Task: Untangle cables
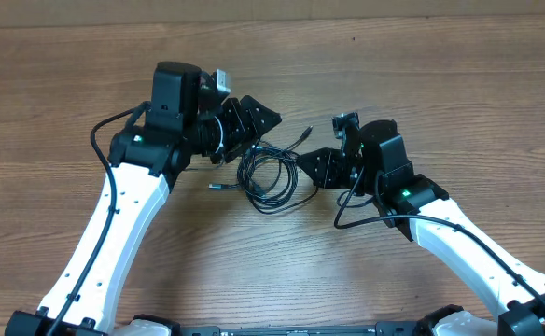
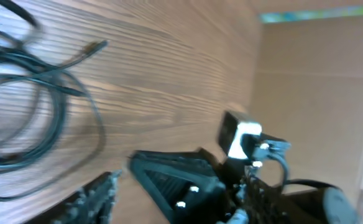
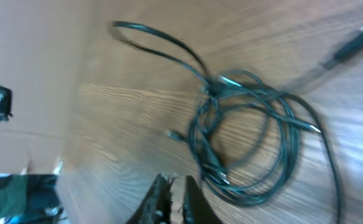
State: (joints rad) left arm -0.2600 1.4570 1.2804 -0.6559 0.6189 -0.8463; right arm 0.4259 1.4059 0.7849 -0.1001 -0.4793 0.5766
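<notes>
The cables (image 1: 271, 177) lie in a loose tangled coil on the wooden table between my two grippers. One plug end (image 1: 307, 132) points up and right and another (image 1: 214, 187) lies at the left. My left gripper (image 1: 265, 133) hangs above the coil's upper left with its jaws spread and nothing between them. In its wrist view one finger (image 2: 94, 198) shows, with the coil (image 2: 45, 93) to the upper left. My right gripper (image 1: 303, 161) points at the coil's right side. In its wrist view the right gripper (image 3: 176, 180) is shut, and the cables (image 3: 250, 137) pass just beside its tip.
Bare wooden table (image 1: 422, 75) stretches on all sides. Thick black cords run along both white arms (image 1: 114, 224). In the left wrist view the right arm's gripper (image 2: 175, 183) and its camera (image 2: 238, 135) fill the lower middle. A brown wall (image 2: 318, 93) stands beyond.
</notes>
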